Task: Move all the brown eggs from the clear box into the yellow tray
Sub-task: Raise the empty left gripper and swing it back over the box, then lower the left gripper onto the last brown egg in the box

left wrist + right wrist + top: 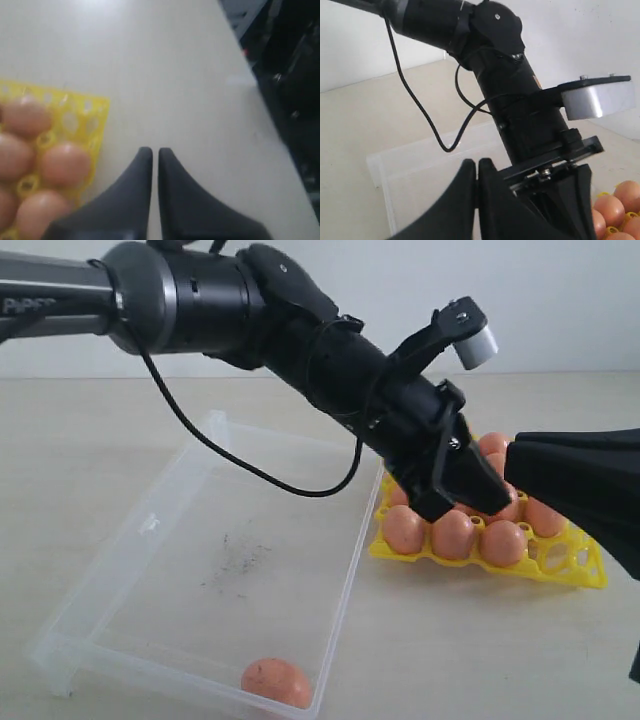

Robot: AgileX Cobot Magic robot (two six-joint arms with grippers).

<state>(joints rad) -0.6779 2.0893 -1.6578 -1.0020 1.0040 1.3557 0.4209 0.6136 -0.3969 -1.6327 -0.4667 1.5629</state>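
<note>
The left gripper [155,151], jaws pressed together and empty, hung over the tray [575,570]. The one egg [277,682] in the box [240,530] lay well apart in its near corner, on the tray's side.

I have open room over the box [130,575] to its lone egg [276,681], but the left gripper [155,152] and right gripper [476,164] crowd the tray [572,567].

I can read only one marking: faint "PiPER" lettering on the left arm's grey tube [50,292], upper left.
</note>
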